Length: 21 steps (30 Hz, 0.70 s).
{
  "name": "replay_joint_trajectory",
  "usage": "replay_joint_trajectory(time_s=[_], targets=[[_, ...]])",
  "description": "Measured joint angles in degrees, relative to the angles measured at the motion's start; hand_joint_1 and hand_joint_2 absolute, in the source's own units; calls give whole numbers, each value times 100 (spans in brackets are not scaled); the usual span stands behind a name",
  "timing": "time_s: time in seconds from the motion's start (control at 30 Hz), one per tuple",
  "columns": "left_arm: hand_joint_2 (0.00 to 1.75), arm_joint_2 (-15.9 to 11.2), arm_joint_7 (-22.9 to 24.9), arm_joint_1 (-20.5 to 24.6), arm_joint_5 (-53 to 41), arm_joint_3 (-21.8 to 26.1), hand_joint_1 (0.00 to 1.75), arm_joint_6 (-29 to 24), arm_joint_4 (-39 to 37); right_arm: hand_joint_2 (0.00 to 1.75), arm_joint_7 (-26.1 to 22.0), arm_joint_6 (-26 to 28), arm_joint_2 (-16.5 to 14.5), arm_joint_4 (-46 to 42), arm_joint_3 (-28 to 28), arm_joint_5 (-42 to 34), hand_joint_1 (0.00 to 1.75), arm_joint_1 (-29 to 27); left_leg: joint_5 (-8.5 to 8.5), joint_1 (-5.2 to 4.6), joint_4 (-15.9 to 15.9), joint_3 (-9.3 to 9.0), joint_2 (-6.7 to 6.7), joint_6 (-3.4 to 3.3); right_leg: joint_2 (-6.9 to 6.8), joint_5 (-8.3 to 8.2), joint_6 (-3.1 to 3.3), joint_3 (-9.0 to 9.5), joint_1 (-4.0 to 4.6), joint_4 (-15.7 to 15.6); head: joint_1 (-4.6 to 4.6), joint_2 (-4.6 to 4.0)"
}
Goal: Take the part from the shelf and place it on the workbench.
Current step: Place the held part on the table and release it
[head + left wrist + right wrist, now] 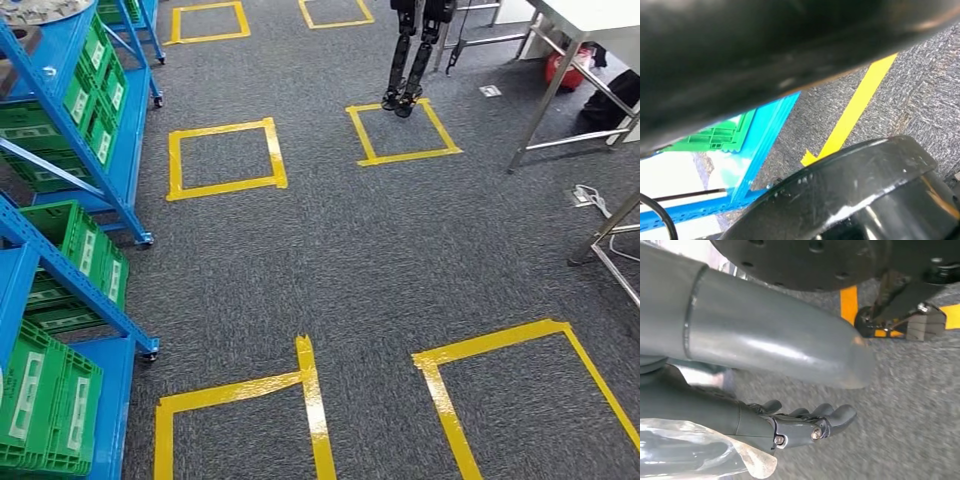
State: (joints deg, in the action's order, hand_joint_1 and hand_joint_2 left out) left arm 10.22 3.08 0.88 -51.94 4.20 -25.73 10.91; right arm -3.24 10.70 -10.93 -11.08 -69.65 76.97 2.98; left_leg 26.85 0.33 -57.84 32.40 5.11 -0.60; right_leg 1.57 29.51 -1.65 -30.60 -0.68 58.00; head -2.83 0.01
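Two blue shelf units stand along the left of the head view, loaded with green crates. On the top level of the far unit, in the picture's corner, lies a grey metal object, cut off by the edge. The white-topped workbench on metal legs stands at the far right. My right hand hangs over the grey carpet with its fingers stretched out and nothing in it; the thick grey thumb lies apart from them. A blue shelf edge and a green crate lie close in the left wrist view.
Yellow tape squares mark the grey carpet between the shelves and the workbench. Another robot's dark legs stand on one square at the back. A second metal table frame and a white cable lie at the right. A red object sits under the workbench.
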Motion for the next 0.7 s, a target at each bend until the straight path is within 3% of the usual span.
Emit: replay_joint_trajectory(time_s=[0.1, 0.17, 0.27, 0.3, 0.33, 0.37, 0.47, 0.53, 0.63, 0.7], targets=[[0, -1, -12, -19, -9, 0, 0, -2, 0, 0, -11, -5, 0, -2, -4, -64, 0, 2, -2, 12, -19, 39, 23, 85, -2, 1, 54, 39, 7, -59, -3, 2], [0, -3, -24, -19, -10, -1, 0, -7, 0, 0, -26, -21, 0, -2, -8, -78, 0, -7, 162, 10, -240, 128, -120, 130, -52, -21, 110, 51, 1, -85, 17, 1], [0, -7, -53, -8, -9, -1, 0, -11, 0, 0, -49, -70, 0, -2, -10, -73, 0, -27, 682, 1, -1285, 587, -392, 164, -166, -13, 167, 64, 27, -94, 54, -1], [0, -8, -64, -9, -8, -1, 0, -11, 0, 0, -54, -85, 0, -2, -10, -69, 0, -35, 766, 1, -1565, 709, -420, 163, -205, -8, 176, 67, 39, -93, 55, -1], [0, -8, -73, -12, -5, -1, 0, -11, 0, 0, -58, -97, 0, -2, -10, -67, 0, -40, 745, 1, -1661, 744, -432, 156, -236, -4, 182, 72, 50, -92, 55, -1], [0, -9, -79, -14, 0, -1, 0, -11, 0, 0, -62, -108, 0, -2, -10, -65, 0, -40, 614, -1, -1516, 663, -436, 140, -257, 0, 185, 80, 59, -92, 55, -1], [0, -13, -85, -14, 13, -1, 0, -13, 0, 0, -75, -133, 0, -2, -10, -60, 0, -29, 107, -32, -420, 98, -477, 58, -283, 20, 169, 107, 79, -82, 55, -1], [0, -12, -91, -6, 24, -1, 0, -14, 0, 0, -81, -148, 0, -1, -10, -49, 0, -26, 63, -55, -62, -65, -503, 36, -295, 39, 153, 84, 97, -57, 50, 0], [0, -11, -109, -21, 58, 6, 0, -9, 0, 0, -82, -173, 0, 0, -9, -22, 0, -27, 80, -66, -2, -76, -497, 61, -299, 49, 181, 63, 103, -46, 43, 0], [0, -12, -122, -26, 83, 13, 0, -7, 0, 0, -82, -185, 0, 0, -8, -11, 0, -27, 84, -75, -3, -75, -497, 52, -295, 31, 163, 70, 94, -68, 43, 1]])
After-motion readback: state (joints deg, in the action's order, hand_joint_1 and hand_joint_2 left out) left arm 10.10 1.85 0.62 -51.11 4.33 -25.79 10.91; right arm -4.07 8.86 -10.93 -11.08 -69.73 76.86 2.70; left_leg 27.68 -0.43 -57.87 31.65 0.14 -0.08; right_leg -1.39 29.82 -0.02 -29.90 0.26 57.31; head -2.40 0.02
